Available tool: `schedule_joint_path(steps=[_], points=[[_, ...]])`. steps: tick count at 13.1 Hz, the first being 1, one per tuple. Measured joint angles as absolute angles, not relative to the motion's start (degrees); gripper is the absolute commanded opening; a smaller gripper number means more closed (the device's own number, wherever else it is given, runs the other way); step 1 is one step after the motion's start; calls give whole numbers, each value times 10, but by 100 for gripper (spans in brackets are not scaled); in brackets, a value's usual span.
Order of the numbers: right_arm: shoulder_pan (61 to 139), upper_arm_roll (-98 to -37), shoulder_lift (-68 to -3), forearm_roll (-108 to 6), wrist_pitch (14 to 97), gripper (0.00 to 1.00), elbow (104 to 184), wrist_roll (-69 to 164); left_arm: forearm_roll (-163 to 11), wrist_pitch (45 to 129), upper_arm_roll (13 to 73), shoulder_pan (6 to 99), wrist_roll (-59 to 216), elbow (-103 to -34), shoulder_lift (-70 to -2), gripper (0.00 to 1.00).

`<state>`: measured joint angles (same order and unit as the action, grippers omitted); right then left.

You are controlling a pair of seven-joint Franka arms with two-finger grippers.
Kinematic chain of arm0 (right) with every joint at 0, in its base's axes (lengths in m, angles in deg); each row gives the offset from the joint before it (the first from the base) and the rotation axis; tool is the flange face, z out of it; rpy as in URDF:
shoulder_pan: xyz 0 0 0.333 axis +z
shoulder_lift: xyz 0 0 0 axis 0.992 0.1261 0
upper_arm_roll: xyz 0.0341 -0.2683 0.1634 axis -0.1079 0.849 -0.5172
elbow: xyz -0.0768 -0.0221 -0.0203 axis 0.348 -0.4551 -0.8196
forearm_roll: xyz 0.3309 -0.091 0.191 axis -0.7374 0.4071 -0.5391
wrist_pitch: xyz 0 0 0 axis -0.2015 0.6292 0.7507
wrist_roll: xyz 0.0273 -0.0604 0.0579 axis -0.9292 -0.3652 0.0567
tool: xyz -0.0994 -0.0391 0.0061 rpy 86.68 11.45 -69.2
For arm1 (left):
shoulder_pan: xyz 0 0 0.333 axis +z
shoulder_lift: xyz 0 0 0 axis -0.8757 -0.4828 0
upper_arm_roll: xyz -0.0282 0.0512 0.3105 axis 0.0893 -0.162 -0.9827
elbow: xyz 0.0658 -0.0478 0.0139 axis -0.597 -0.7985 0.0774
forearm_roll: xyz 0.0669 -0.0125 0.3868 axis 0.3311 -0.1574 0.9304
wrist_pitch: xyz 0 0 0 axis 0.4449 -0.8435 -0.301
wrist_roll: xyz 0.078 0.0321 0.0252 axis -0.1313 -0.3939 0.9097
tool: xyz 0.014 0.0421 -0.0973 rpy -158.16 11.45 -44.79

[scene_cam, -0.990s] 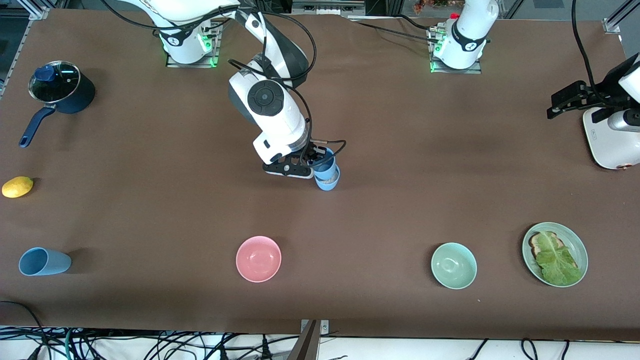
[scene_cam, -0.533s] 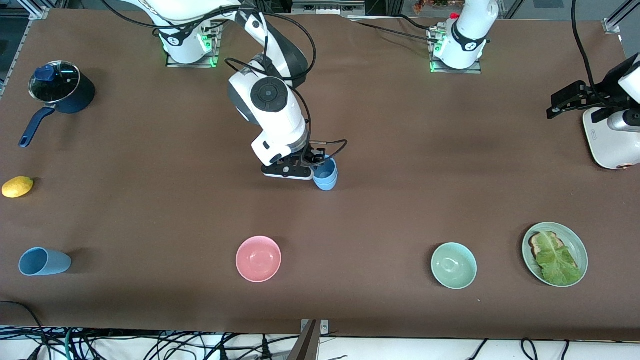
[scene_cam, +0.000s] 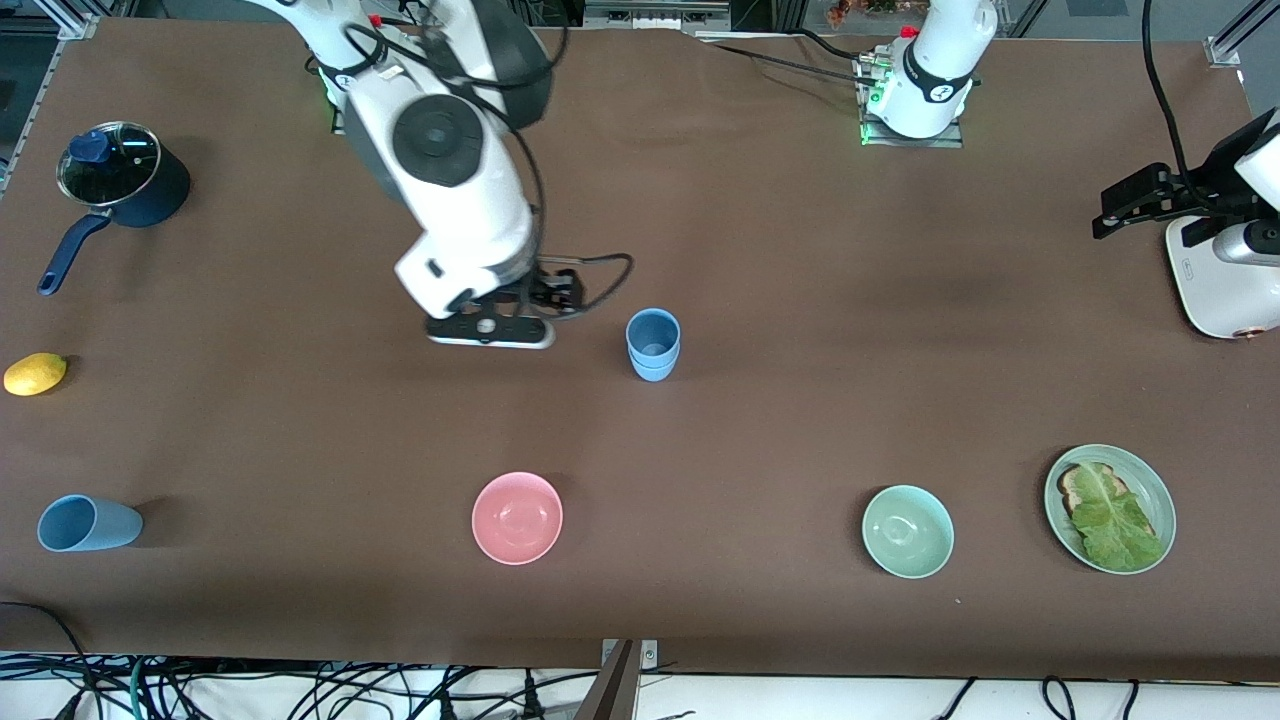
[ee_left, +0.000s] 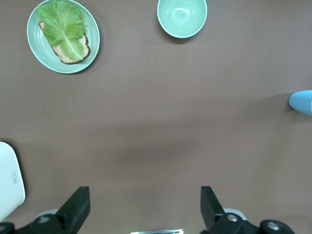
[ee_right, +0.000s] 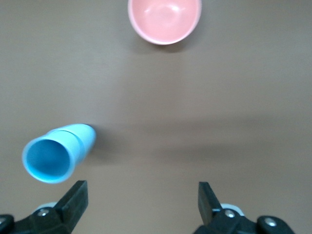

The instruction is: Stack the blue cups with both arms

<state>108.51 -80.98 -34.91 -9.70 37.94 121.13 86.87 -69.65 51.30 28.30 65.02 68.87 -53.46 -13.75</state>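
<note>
Two blue cups [scene_cam: 653, 345] sit nested upright mid-tabletop, one inside the other, the inner rim standing a bit above the outer. Nothing touches them.

Right gripper [scene_cam: 490, 330] hangs over bare tabletop beside the stack, toward the right arm's end, clear of it. Fingers spread wide, nothing between them; right wrist view shows the same wide gap [ee_right: 141, 207] with the stacked cups [ee_right: 56, 151] off to one side and the pink bowl [ee_right: 165, 19] in frame.

Third blue cup [scene_cam: 88, 523] lies on its side near the front edge at the right arm's end, well apart from the stack.

Left arm waits, parked out at its own end of the tabletop. Left gripper [ee_left: 145, 209] also spread wide and empty, over bare brown tabletop [ee_left: 156, 126]; its wrist view picks up the green bowl [ee_left: 182, 17], the plate [ee_left: 41, 58] with lettuce [ee_left: 62, 27] on toast, and the edge of a blue cup [ee_left: 302, 101].

Other items: pink bowl [scene_cam: 517, 517] and green bowl [scene_cam: 907, 531] both nearer the front camera than the stack, plate [scene_cam: 1158, 490] at the left arm's end, dark blue pot [scene_cam: 125, 185] with glass lid and lemon [scene_cam: 35, 373] at the right arm's end.
</note>
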Motion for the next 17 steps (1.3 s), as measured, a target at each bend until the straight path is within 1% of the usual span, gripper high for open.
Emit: schedule_joint_path(steps=[3,5,7,9,10,11,14,15,17], points=[[1073,-725,-395,-97,300,100,1207,756,-696,513,283,650,689,-535,-138,100],[1071,-658,-417,-103,273,100,1207,731,-696,513,284,650,689,-535,-138,100],[1064,-589,-434,-137,248,100,1207,678,-696,513,284,650,689,-535,-138,100],[1049,-545,-450,-156,242,100,1210,615,-696,513,284,650,689,-535,-138,100],[1028,-544,-461,-158,244,100,1221,597,-696,513,285,650,689,-535,-139,100],[996,-558,-470,-159,248,100,1234,582,-696,513,285,650,689,-535,-139,100],[882,-652,-494,-160,264,100,1272,569,-696,512,285,650,687,-535,-139,100],[860,-667,-506,-160,281,100,1290,569,-696,511,285,650,687,-535,-139,100],[836,-678,-547,-160,316,100,1350,566,-696,507,285,650,686,-535,-140,100]])
